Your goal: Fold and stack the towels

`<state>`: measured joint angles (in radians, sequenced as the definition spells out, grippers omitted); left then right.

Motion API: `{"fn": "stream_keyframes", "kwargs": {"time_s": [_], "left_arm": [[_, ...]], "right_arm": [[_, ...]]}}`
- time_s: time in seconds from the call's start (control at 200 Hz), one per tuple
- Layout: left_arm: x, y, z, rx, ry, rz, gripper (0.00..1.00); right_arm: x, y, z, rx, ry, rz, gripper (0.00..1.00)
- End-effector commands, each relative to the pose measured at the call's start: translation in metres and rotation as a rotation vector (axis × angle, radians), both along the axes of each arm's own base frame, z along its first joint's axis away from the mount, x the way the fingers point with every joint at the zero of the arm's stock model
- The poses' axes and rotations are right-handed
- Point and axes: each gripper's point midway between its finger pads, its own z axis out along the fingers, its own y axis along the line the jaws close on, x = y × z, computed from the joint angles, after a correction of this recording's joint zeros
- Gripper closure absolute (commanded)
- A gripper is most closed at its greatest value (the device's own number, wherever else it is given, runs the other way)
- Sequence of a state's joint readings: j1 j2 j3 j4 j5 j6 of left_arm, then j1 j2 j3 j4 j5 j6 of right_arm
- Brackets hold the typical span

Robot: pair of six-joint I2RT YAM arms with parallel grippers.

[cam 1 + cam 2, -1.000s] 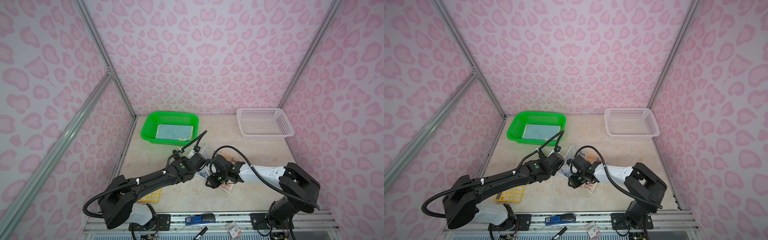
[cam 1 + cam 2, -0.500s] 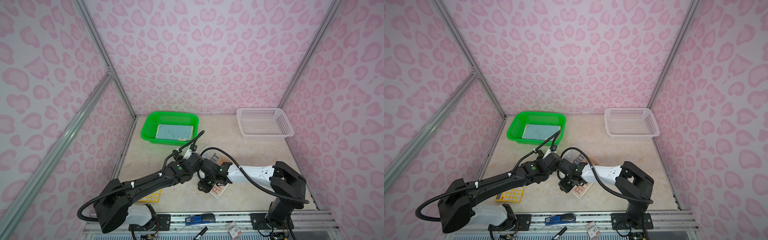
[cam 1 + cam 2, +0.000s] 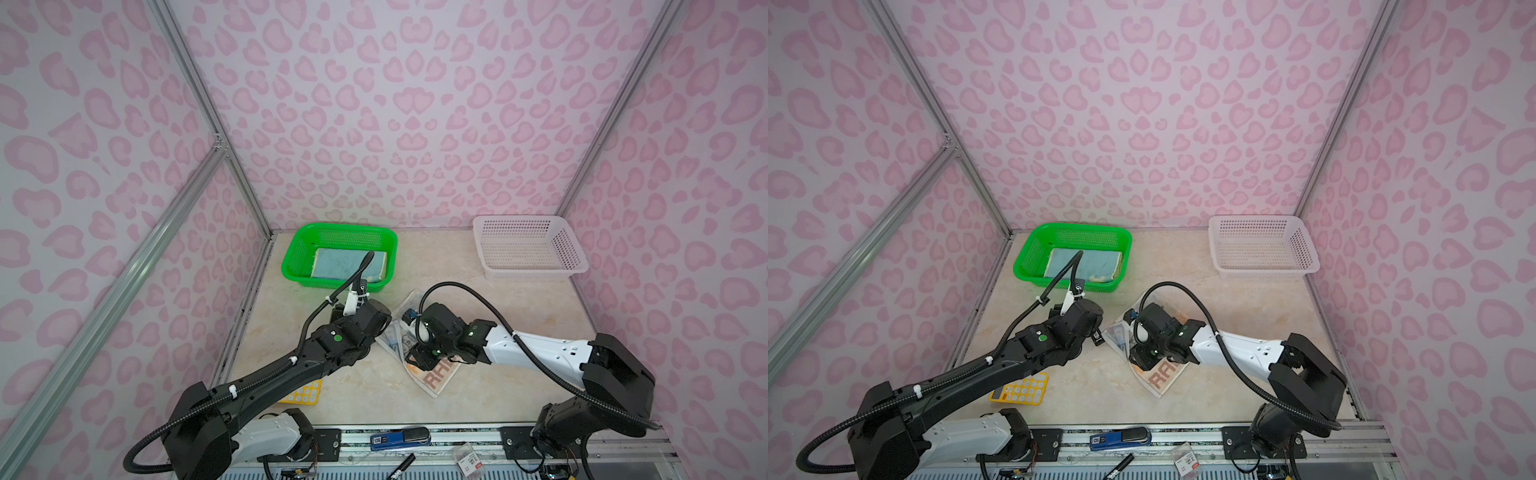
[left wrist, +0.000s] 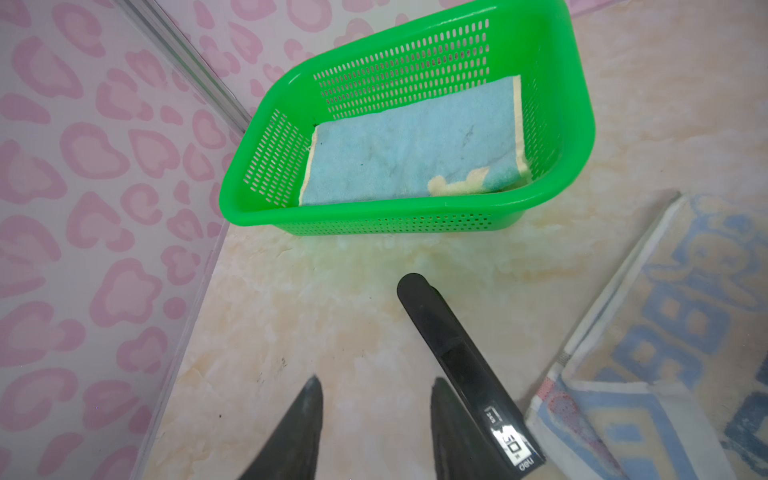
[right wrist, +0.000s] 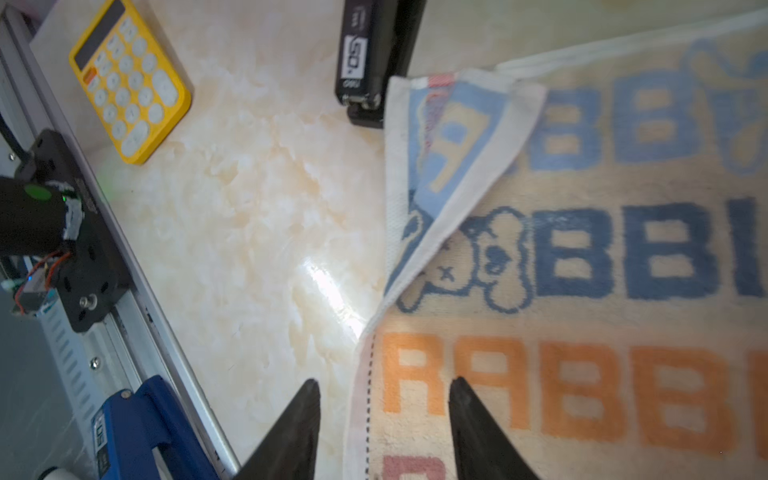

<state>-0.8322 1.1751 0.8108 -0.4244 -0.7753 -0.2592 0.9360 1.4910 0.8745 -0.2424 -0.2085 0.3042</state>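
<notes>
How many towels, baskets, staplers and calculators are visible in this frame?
Towels: 2 (light blue towel, RABBIT towel)
Baskets: 2 (green basket, white basket)
Staplers: 2 (black stapler, blue stapler)
Calculators: 1 (yellow calculator)
Total: 7

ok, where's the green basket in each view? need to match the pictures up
In a top view: green basket sits at the back, left of centre.
In a top view: same spot, back and left of centre.
Left wrist: upper middle of the picture, with the light blue towel inside it.
Right wrist: not in it.
Shared landmark: the lettered towel, seen in all four.
</notes>
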Motion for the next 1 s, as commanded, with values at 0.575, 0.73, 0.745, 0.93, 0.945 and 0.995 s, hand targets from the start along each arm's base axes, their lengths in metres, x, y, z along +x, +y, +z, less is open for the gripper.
{"fn": "stream_keyframes", "kwargs": {"time_s": [0.575,0.73,0.745,0.93,0.945,0.995], "left_arm": [[-0.004,-0.162,-0.023,-0.227,0.228,-0.509,0.55],[-0.009,-0.182,-0.049,-0.262,0.316,-0.534,0.56],[-0.01,-0.184,-0.052,-0.263,0.323,-0.535,0.56],[-0.019,-0.19,-0.088,-0.235,0.425,-0.506,0.58],[-0.019,-0.189,-0.091,-0.23,0.436,-0.499,0.58],[-0.021,-0.184,-0.1,-0.204,0.466,-0.476,0.59]], "right_arm": [[0.081,-0.2,-0.051,-0.17,0.031,-0.797,0.54],[0.085,-0.194,-0.071,-0.155,0.082,-0.786,0.6],[0.086,-0.192,-0.072,-0.152,0.085,-0.783,0.61],[0.087,-0.186,-0.083,-0.138,0.11,-0.77,0.65],[0.088,-0.186,-0.083,-0.137,0.11,-0.77,0.66],[0.088,-0.186,-0.083,-0.14,0.108,-0.769,0.69]]}}
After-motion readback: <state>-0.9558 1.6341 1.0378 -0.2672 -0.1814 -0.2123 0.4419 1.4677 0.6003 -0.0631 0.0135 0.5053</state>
